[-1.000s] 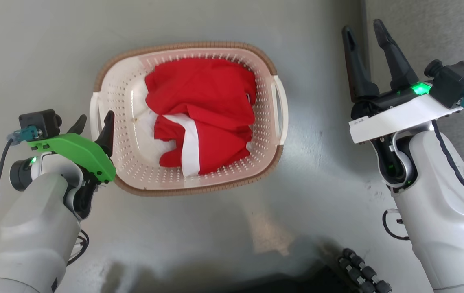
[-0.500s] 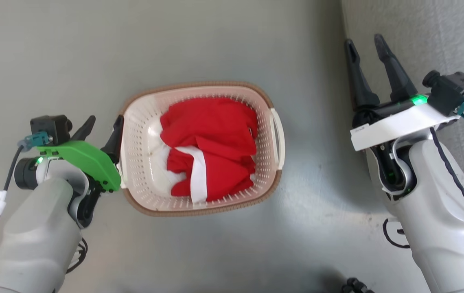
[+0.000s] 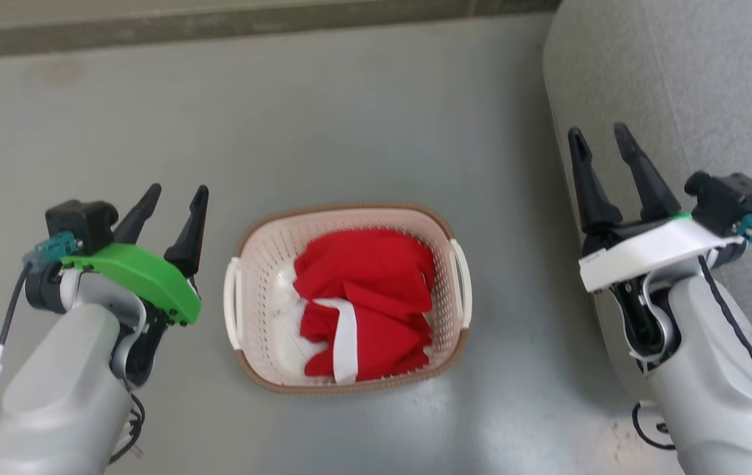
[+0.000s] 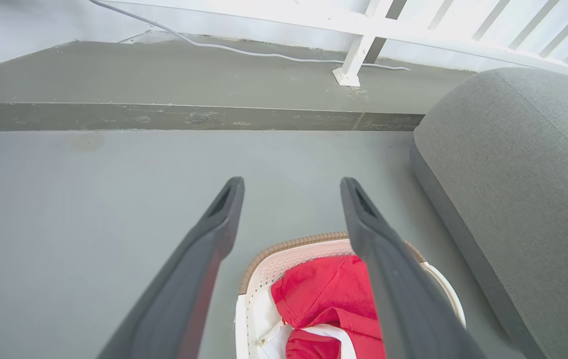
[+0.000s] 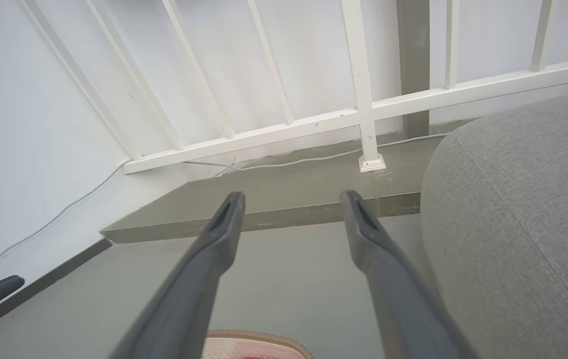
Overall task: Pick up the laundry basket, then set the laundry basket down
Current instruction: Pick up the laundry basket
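The left pincer has come off the left handle of the laundry basket and hangs well above and to the left of it, not touching, fingers spread and empty. The right pincer is also spread wide, holding nothing, at the edge of a grey upholstered cushion. The basket sits on the grey floor between the arms, with red-and-white clothing inside. Beyond are a raised step and a white railing.
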